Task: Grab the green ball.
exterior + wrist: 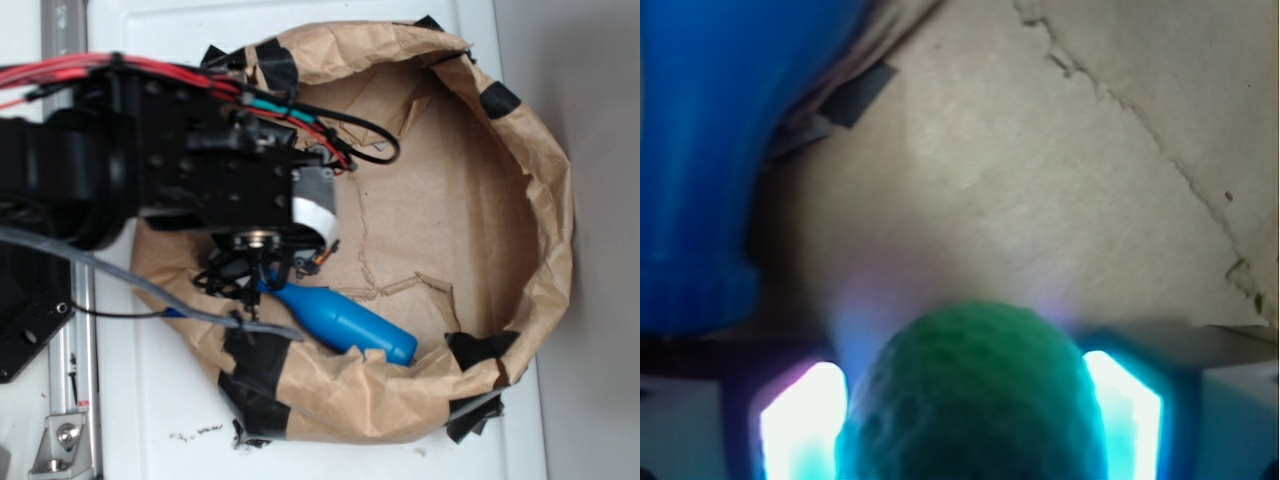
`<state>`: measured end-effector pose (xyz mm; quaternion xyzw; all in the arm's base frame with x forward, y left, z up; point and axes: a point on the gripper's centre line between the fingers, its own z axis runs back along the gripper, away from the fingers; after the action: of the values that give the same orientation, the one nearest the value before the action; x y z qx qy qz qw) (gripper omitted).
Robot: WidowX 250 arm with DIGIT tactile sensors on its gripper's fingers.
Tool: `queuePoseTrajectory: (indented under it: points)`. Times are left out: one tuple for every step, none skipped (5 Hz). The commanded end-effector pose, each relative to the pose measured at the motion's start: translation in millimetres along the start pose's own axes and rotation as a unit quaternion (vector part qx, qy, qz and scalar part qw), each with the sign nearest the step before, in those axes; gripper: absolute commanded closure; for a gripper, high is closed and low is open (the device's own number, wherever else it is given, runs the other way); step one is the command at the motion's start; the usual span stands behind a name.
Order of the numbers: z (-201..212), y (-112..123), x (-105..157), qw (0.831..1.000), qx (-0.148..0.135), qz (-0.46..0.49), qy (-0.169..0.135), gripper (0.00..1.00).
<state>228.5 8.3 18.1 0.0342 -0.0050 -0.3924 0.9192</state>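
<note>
Two glowing fingers of the gripper clamp the dimpled, mint-green ball; left, a smooth blue plastic bottle lies on crumpled brown paper.

Brown paper wall rings the work area on all sides. Blue bottle lies along the near wall, close beside the gripper. Paper floor toward the far side is open, creased only.

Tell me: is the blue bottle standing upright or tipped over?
Tipped over. In the exterior view the blue bottle lies on its side on the paper, just beside the gripper.
</note>
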Motion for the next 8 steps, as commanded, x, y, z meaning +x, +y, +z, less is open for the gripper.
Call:
queuePoseTrajectory:
  points:
    - [15,23,-6,1.0,0.017,0.023,-0.011,1.0]
    - [57,32,4,0.998,0.034,0.041,-0.037,1.0]
    - [108,47,21,0.987,0.054,0.124,-0.088,1.0]
    - [154,50,29,0.97,0.075,0.231,-0.026,1.0]
    - [144,46,31,0.935,0.08,0.345,0.018,1.0]
    - [134,43,35,0.919,0.063,0.388,0.023,1.0]
    - [132,46,37,0.914,0.058,0.401,0.017,1.0]
    - [128,54,41,0.908,0.057,0.415,0.012,1.0]
